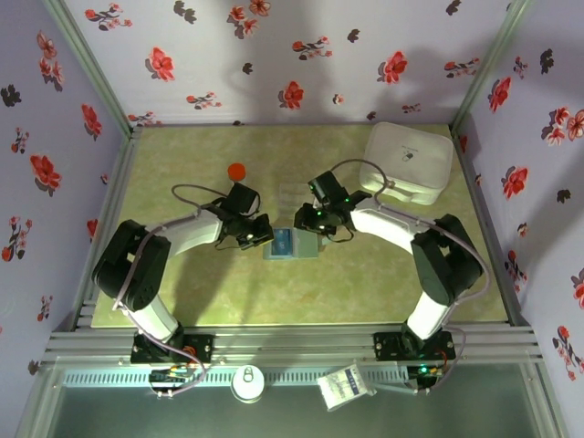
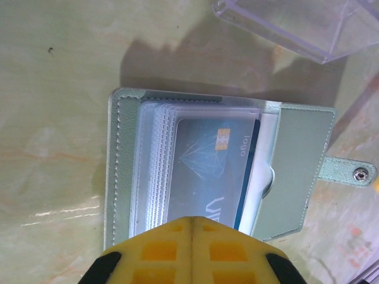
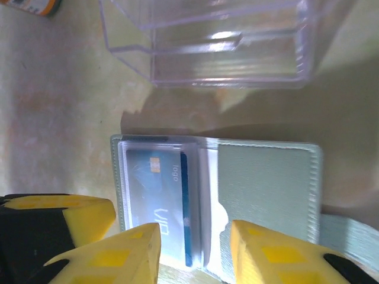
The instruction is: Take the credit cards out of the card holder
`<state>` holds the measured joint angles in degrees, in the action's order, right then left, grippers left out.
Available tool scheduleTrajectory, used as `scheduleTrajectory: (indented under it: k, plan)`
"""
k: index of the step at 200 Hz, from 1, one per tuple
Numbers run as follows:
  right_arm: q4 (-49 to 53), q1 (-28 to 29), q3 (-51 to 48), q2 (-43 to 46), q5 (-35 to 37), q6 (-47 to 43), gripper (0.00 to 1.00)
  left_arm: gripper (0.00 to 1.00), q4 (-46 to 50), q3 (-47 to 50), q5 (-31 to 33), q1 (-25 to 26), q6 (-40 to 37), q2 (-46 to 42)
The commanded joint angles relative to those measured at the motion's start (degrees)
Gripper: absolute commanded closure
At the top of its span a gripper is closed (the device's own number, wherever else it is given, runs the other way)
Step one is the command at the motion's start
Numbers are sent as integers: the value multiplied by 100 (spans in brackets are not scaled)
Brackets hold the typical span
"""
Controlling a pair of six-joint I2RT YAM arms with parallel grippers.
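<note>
Card holder (image 1: 290, 245): lies open and flat on the table (image 1: 182, 292), at the middle of the overhead frame, between my two pincers.

Position to my left pincer (image 2: 190, 226): in the left wrist frame the holder spreads across the centre. My yellow tips are pressed tight together and sit over its lower edge at bottom centre.

Position to my right pincer (image 3: 194, 239): in the right wrist frame the holder lies across the lower half. My two yellow fingers (image 3: 269, 254) stand apart at the bottom edge, one on either side of the fold, jaws parted. Whether they touch the holder I cannot tell.

Make: two rectangular panels, pale grey-green, matte, with a leather-like grain and a stitched border. A short strap (image 2: 349, 173) with a metal snap sticks out at the right of the left wrist frame. One panel carries a stack of clear, glossy sleeves (image 2: 155, 171) with rounded corners.

Blue card (image 2: 210, 168): thin, rectangular, inside the top sleeve, with a gold chip, a faint diamond pattern and the word "logo".

Nearby: clear box (image 3: 207, 41), hard see-through plastic, just above the holder in both wrist frames. Orange-capped bottle (image 1: 237, 171), upper left of centre overhead. White lidded container (image 1: 408, 162), round-cornered, upper right.
</note>
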<state>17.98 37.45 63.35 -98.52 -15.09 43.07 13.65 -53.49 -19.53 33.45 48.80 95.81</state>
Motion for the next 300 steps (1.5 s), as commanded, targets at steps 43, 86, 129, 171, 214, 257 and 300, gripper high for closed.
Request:
scheduleTrajectory:
  k: [43,86,129,171,214,257,300]
  plan:
    - [-1379,25,-232,-678,-1055,577,70,100,5,-179,34,51,-28,341]
    - [-1534,34,-258,-879,-1242,650,73,100,100,-170,99,48,-99,417]
    - [-1486,60,-274,-967,-1256,636,74,100,100,-118,134,47,-112,426]
    - [-1334,93,-211,-1077,-1247,567,77,100,97,-109,134,42,-112,421]
    - [-947,113,-152,-1074,-957,378,78,100,101,-91,135,39,-114,417]
    - [-587,121,-86,-959,-649,131,76,100,108,-93,134,35,-115,412]
    - [-684,122,-117,-803,-636,75,76,100,95,-74,134,32,-107,360]
